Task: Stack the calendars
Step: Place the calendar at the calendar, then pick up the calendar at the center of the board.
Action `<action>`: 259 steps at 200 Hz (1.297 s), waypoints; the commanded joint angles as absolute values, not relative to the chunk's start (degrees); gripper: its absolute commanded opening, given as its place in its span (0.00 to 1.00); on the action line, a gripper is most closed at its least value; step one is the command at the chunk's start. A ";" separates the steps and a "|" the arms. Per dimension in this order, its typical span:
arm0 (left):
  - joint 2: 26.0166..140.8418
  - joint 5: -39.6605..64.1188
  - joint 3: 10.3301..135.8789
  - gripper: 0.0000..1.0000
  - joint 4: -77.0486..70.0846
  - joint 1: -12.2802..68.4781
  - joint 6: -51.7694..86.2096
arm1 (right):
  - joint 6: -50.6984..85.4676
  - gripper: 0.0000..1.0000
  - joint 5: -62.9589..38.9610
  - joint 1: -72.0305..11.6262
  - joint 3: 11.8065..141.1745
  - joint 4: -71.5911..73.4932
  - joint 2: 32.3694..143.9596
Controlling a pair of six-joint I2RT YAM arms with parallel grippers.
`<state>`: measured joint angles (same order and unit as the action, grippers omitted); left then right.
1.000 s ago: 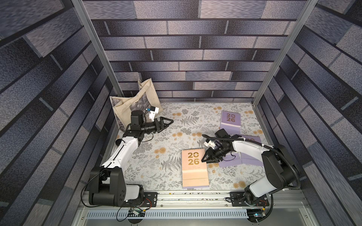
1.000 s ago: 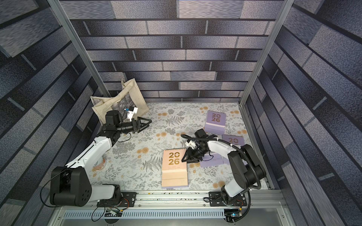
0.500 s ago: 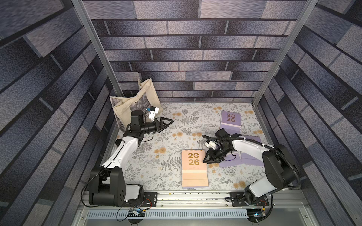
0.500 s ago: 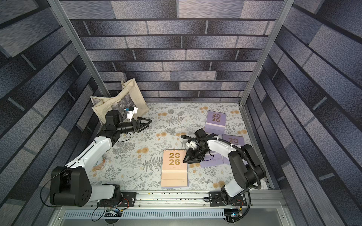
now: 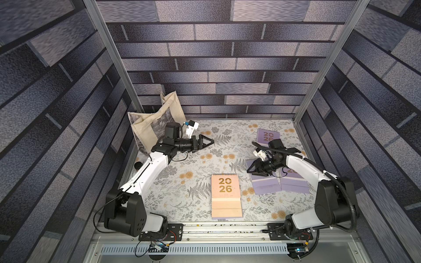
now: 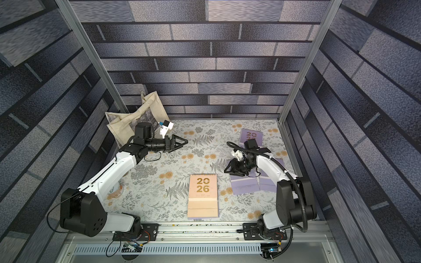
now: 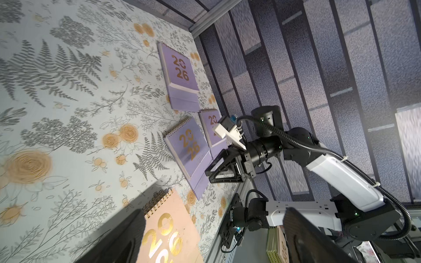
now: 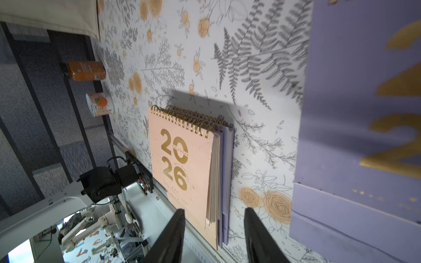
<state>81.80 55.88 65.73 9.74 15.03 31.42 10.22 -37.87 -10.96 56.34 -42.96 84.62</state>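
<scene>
In both top views the cream tote bag (image 5: 157,123) slumps in the far corner on the left arm's side, mouth gaping; its contents cannot be told. The left gripper (image 5: 211,142) hangs near it above the floral table (image 5: 182,159). The peach calendar (image 5: 225,191) lies flat near the front rail, topping a stack whose lavender edge shows beneath. The far lavender calendar (image 5: 267,136) lies alone towards the back. The inner lavender calendar (image 5: 265,186) and outer lavender calendar (image 5: 293,187) lie side by side under the right arm (image 5: 303,168), which hides their upper parts. The right gripper (image 5: 249,169) hovers over the inner one's top corner.

From the left wrist, the left gripper's dark fingers (image 7: 114,241) stand wide apart, holding nothing. All three loose lavender calendars and the peach one show beyond them.

From the right wrist, the right gripper's fingers (image 8: 168,236) stand partly apart and empty, with the peach-topped stack beyond the gap and the inner lavender calendar close alongside. An orange bottle (image 8: 86,70) and a white can (image 8: 100,104) stand upright at the table's edge on the left arm's side.
</scene>
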 commanded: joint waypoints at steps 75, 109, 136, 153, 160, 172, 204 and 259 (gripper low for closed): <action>121.75 57.01 109.54 1.00 14.72 22.29 33.87 | 10.99 0.68 -32.56 3.86 73.82 -38.14 94.76; 143.29 56.44 143.75 1.00 33.00 25.08 30.62 | 10.90 0.70 -32.74 8.30 80.18 -37.71 100.86; 160.21 57.66 167.55 1.00 31.56 25.91 39.59 | 11.08 0.71 -31.55 9.84 83.37 -35.88 105.82; 161.66 56.66 163.42 1.00 22.10 26.34 44.83 | 10.79 0.71 -30.30 10.43 84.61 -33.87 108.45; 162.33 55.54 163.45 1.00 21.81 26.70 44.45 | 10.96 0.71 -29.98 10.80 85.14 -33.11 109.60; 163.46 54.11 163.41 1.00 20.34 27.30 45.23 | 11.40 0.71 -30.46 11.70 86.36 -31.61 111.57; 164.85 53.22 163.40 1.00 18.80 27.84 47.35 | 11.73 0.71 -32.27 14.50 91.23 -29.72 117.72; 164.75 53.22 163.42 1.00 22.55 26.93 45.83 | 8.58 0.75 -33.87 17.84 102.49 -33.32 128.17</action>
